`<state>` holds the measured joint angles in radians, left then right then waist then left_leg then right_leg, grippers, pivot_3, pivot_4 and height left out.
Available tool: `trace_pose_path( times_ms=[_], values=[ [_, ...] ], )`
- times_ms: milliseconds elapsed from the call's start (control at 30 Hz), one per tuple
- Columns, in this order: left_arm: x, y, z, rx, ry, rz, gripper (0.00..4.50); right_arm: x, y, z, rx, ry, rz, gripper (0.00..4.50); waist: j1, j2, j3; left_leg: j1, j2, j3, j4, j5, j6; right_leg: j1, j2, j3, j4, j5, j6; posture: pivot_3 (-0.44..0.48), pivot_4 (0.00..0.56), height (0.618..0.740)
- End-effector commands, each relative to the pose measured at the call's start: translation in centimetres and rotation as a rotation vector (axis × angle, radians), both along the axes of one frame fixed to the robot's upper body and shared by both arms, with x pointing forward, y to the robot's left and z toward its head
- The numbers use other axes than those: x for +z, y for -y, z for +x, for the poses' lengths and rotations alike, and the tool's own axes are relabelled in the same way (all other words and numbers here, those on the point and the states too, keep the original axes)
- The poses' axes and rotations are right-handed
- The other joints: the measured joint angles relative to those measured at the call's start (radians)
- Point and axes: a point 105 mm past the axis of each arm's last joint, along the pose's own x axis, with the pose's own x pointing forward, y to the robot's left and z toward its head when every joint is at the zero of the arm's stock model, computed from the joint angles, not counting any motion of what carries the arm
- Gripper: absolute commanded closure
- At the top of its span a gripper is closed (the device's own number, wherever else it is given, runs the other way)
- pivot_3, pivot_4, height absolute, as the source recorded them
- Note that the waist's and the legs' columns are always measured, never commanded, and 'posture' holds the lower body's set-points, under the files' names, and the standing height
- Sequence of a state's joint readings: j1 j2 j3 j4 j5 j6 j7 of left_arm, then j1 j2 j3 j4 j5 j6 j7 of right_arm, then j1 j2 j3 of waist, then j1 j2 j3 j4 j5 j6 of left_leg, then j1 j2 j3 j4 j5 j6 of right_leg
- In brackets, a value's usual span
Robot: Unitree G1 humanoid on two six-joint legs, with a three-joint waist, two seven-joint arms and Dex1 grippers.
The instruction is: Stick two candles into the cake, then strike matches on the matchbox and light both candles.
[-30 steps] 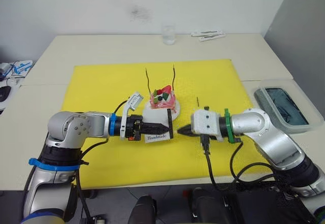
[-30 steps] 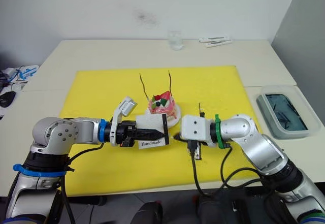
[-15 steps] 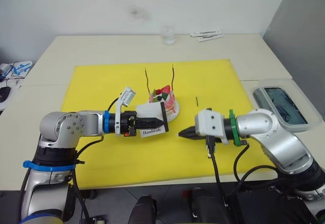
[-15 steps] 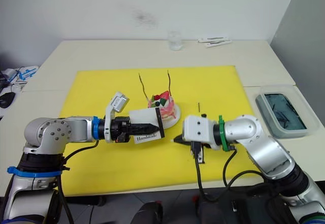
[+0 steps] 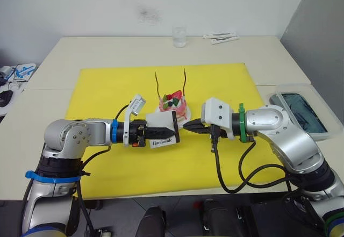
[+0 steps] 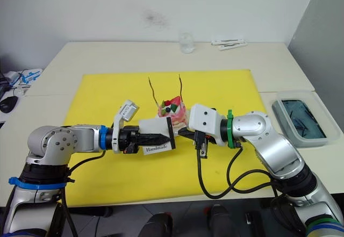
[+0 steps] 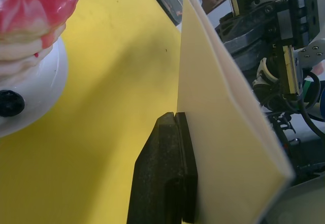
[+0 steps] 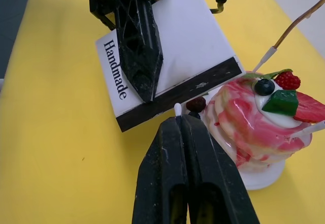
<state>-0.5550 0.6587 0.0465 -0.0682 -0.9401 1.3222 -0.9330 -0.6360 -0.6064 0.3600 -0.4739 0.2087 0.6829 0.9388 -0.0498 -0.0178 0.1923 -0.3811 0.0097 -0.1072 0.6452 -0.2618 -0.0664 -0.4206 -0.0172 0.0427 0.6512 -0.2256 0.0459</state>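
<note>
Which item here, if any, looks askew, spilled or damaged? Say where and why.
Mostly tidy. The two candles stuck in the cake lean apart rather than standing straight. A dark berry lies on the cake's plate, off the topping. The matchbox and yellow mat look undamaged.

Two wavy candles [image 5: 156, 85] stand upright in the pink cake [image 5: 173, 103].

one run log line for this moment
left gripper: shut on flat white matchbox | right gripper: shut on match, white tip at black strip | candles: in cake
</note>
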Motion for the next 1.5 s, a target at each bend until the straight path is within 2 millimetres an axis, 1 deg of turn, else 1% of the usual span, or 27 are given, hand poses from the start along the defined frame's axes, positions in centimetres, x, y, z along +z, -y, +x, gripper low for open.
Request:
trace_pose_path(
  times_ms=[33,233,433,733,867,1100,1500],
  values=[
    [1.0,0.2,-0.1,-0.025,0.042,-0.016,4.50,0.5,-0.5,-0.2,0.023,0.039,-0.009,4.46,0.000,0.000,0.000,0.000,0.000,0.000,0.000,0.000,0.000,0.000,0.000,0.000,0.000,0.000,0.000,0.000,0.150,0.740],
    [1.0,0.1,-0.1,-0.023,0.044,-0.017,4.50,-0.1,-0.7,-0.4,0.050,0.034,-0.036,4.46,0.000,0.000,0.000,0.000,0.000,0.000,0.000,0.000,0.000,0.000,0.000,0.000,0.000,0.000,0.000,0.000,0.150,0.740],
    [0.9,0.0,0.0,-0.020,0.045,-0.014,4.50,-0.4,-0.8,-1.1,0.087,0.019,-0.050,4.46,0.000,0.000,0.000,0.000,0.000,0.000,0.000,0.000,0.000,0.000,0.000,0.000,0.000,0.000,0.000,0.000,0.150,0.740],
    [0.6,-0.5,0.2,-0.005,0.044,0.000,4.50,0.3,-0.3,-1.2,0.073,0.037,-0.038,4.46,0.000,0.000,0.000,0.000,0.000,0.000,0.000,0.000,0.000,0.000,0.000,0.000,0.000,0.000,0.000,0.000,0.150,0.740],
    [0.6,-0.5,0.2,-0.009,0.041,0.000,4.50,0.6,-0.6,-1.3,0.076,0.040,-0.015,4.46,0.000,0.000,0.000,0.000,0.000,0.000,0.000,0.000,0.000,0.000,0.000,0.000,0.000,0.000,0.000,0.000,0.150,0.740],
    [0.7,-0.2,0.0,-0.025,0.042,-0.008,4.50,0.0,-1.2,-0.8,0.068,0.040,-0.017,4.46,-0.001,0.000,0.000,0.000,0.000,0.000,0.000,0.000,0.000,0.000,0.000,0.000,0.000,0.000,0.000,0.000,0.150,0.740],
    [0.8,-0.2,-0.2,-0.032,0.039,-0.015,4.50,-0.7,-0.9,-0.1,0.055,0.054,-0.055,4.46,-0.001,0.000,0.000,0.000,0.000,0.000,0.000,0.000,0.000,0.000,0.000,0.000,0.000,0.000,0.000,0.000,0.150,0.740]
  ],
)
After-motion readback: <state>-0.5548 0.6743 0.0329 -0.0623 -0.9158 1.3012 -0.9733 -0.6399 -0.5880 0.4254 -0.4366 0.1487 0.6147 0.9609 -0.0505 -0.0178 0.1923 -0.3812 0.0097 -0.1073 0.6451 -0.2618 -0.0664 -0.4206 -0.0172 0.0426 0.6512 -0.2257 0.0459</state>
